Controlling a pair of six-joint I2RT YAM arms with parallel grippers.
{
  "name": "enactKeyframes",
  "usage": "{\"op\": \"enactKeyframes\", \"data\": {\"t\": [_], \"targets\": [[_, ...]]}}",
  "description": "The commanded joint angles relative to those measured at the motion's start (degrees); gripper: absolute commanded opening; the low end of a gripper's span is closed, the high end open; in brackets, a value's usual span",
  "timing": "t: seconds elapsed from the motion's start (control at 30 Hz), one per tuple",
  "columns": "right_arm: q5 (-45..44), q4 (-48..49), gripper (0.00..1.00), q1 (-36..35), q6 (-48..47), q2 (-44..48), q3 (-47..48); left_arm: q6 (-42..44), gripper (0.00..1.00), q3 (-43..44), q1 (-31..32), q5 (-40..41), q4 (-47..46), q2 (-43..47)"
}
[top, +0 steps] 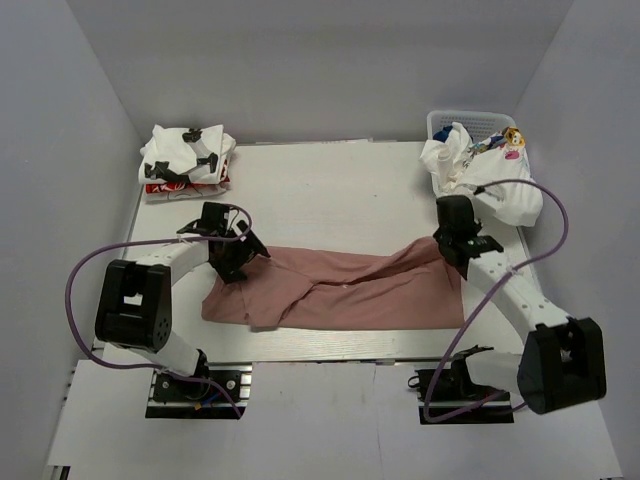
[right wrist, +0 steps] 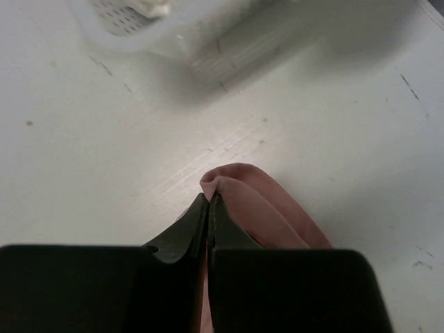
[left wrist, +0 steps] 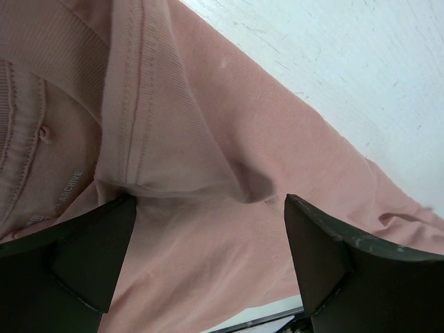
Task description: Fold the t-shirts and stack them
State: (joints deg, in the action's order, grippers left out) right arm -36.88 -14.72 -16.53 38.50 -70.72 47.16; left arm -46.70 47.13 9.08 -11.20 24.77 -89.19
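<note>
One dusty-pink t-shirt (top: 340, 290) spread across near tabletop (top: 340, 190): right end pinched in closed right jaws, left end between wide-open left jaws (two sets). Far back: one folded stack (top: 188, 160) left, one basket (top: 470, 113) of crumpled tees (top: 455, 160) right.

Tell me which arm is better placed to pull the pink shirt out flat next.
Probably the right: the right gripper is shut on a fold of the pink t-shirt; the left gripper hangs open over it, gripping nothing.

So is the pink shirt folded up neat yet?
Not yet. The pink shirt lies stretched out and rumpled across the table, and the right gripper is shut on one bunched end.
</note>
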Motion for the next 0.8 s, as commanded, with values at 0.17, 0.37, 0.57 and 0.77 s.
{"op": "enactKeyframes", "data": {"t": [0.17,0.37,0.57,0.77], "targets": [[2.2,6.5,0.16,6.6,-1.1,7.9,-14.6,1.9,1.0,-3.5,-3.7,13.1,7.4,-5.5],[1.2,-2.0,0.68,11.4,6.8,7.3,-16.0,2.4,1.0,-3.5,-5.0,13.1,7.4,-5.5],[23.3,5.4,0.9,12.6,-8.8,9.7,-12.6,3.5,1.0,-2.3,-5.0,11.9,7.4,-3.0],[34.9,5.7,0.9,7.8,-14.3,12.1,-9.6,4.1,1.0,-1.2,-5.0,13.5,8.5,-1.2]]}}
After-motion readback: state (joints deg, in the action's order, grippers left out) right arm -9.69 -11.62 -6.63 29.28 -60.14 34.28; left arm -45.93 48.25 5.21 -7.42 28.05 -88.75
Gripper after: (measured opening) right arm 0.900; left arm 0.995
